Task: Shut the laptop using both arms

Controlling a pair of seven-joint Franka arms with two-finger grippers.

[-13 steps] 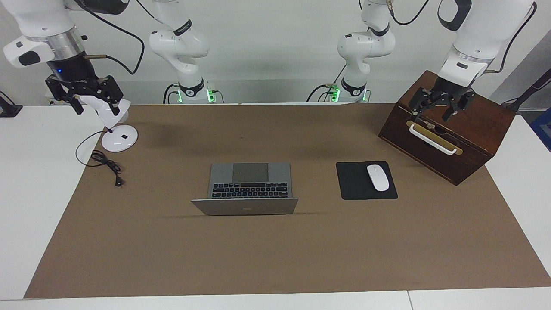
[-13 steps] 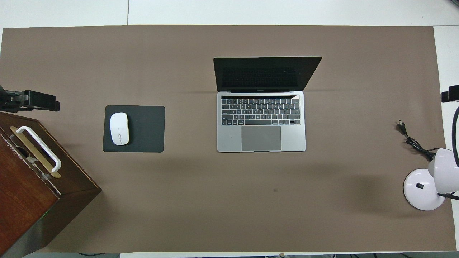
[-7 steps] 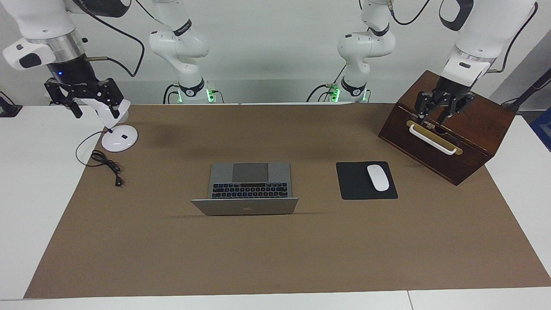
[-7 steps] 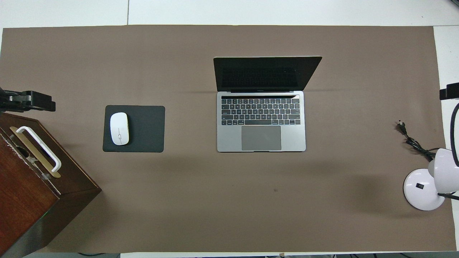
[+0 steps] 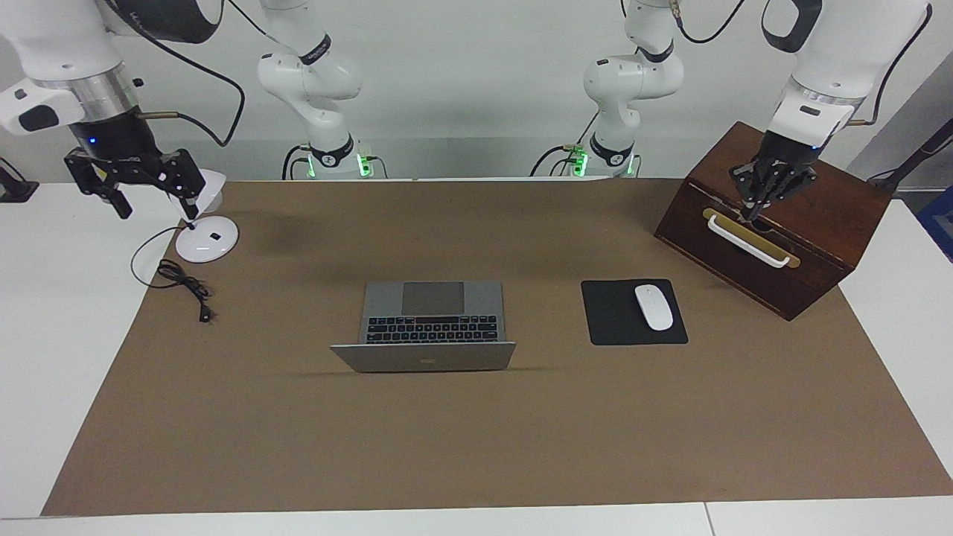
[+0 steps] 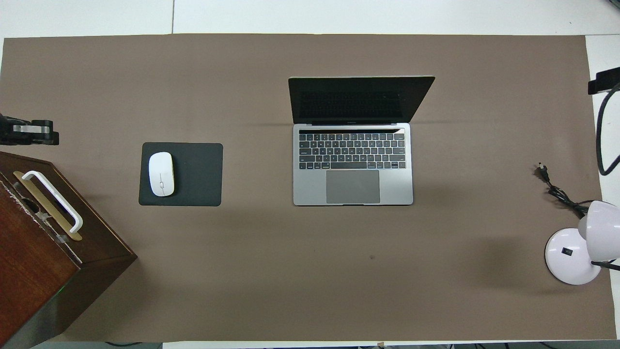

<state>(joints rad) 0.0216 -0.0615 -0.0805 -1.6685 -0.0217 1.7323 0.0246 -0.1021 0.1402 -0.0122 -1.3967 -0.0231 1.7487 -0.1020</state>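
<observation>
Laptop (image 5: pixel 424 327) sits open mid-bench on the brown mat (image 5: pixel 476 447), lid up and tilted away from the robots, screen dark, keyboard and trackpad facing them. Nothing touches it

Left arm (image 5: pixel 841 59) comes in from its base and hangs over the wooden box (image 5: pixel 819 223) at the left arm's end of the bench. Left pincer (image 5: pixel 753 216) is clenched, fingertips together, empty, pointing down just above the box's white handle (image 5: pixel 748 240); can't tell if it touches the box top. In the overhead view only its tip (image 6: pixel 29 134) shows at the frame edge

Right arm (image 5: pixel 67 59) is up over the right arm's end of the bench, well apart from the laptop. Right pincer (image 5: pixel 123 186) is released, fingers spread wide, grasping nothing, hanging in the air just beside the white desk lamp (image 5: pixel 205 223). Overhead view catches only a black corner of it at the frame edge

Lamp base sits on the mat edge, its black cord (image 5: pixel 182 286) coiled on the mat with the plug lying loose

Black mouse pad (image 5: pixel 622 327) lies beside the laptop toward the left arm's end, white mouse (image 5: pixel 654 307) on it. Box stands angled on the mat corner, nearer to the robots than the pad

Both pincers well clear of the laptop, lid not yet lowered
</observation>
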